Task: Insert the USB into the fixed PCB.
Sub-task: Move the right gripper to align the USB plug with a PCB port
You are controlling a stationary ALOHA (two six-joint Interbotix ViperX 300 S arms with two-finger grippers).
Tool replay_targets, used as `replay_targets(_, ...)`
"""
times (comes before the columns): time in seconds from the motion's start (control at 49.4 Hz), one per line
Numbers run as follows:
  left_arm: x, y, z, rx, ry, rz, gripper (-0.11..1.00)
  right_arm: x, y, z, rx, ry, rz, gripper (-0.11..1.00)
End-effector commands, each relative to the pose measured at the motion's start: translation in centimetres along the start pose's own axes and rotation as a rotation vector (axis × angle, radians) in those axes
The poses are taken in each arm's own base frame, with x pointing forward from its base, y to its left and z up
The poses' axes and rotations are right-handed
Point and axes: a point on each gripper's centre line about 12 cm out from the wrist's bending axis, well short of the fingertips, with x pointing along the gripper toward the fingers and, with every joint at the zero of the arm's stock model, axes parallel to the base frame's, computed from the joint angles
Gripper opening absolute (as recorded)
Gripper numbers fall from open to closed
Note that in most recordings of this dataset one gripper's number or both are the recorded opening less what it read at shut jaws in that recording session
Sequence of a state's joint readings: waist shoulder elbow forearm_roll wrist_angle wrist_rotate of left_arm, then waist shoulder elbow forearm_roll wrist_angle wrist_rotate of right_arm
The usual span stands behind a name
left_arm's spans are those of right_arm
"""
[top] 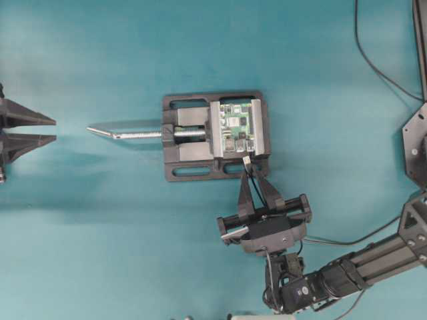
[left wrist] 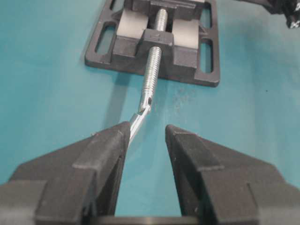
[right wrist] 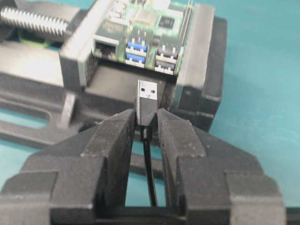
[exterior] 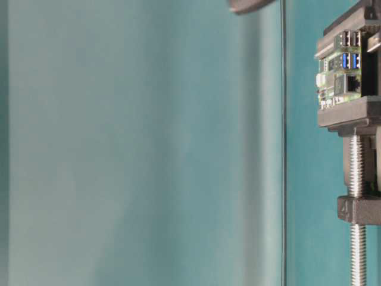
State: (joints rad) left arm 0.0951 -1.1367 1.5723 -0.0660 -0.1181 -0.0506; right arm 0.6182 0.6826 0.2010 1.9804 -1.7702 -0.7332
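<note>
the right gripper (right wrist: 146,123) has its jaws clamped on the usb (right wrist: 147,98) by the black plastic body, leaving the bare metal tip free and pointing toward 12 o'clock in the right wrist view, straight at the stacked ports. the grip sits low on the plug, likely so the shell can enter a socket without the pads fouling the board's edge; the thin black cable trails back between the jaws. tip and ports are near but apart, so the insertion is not yet done. the fixed pcb (right wrist: 150,21), a green board studded with silver housings and blue-tongued sockets, sits pinched in the vise (top: 193,137), a matte black cast frame, which should keep it from sliding under the push. seen from overhead, the plug lies at the board's 6 o'clock edge. a bright threaded screw handle (top: 130,134) runs out toward 9 o'clock over the smooth teal counter (top: 100,253). there the left gripper (left wrist: 145,140) waits with its wedge-shaped jaws apart and empty, the handle's tip just before them.
</note>
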Motion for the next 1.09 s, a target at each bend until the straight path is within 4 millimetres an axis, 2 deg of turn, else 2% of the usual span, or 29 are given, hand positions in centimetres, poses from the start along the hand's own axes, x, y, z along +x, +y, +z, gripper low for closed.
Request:
replay_targets(0.0,0.1,0.0,0.5,-0.008,-0.014,0.0,0.52,-0.3,0.2,2.7,0.049,0.024,-0.004,0.21)
replay_targets(0.284,0.1,0.0,0.5,-0.008,-0.014,0.0,0.52,-0.1,0.2,3.9,0.038,0.043,-0.012,0.21)
replay_targets(0.749,0.1,0.0,0.5,-0.008,-0.014,0.0,0.52,-0.2,0.1,3.7,0.039,0.094,-0.054,0.21)
replay_targets(1.073,0.1,0.0,0.5,-0.008,-0.014,0.0,0.52,0.6,0.0,4.0,0.036,0.095,-0.071,0.21)
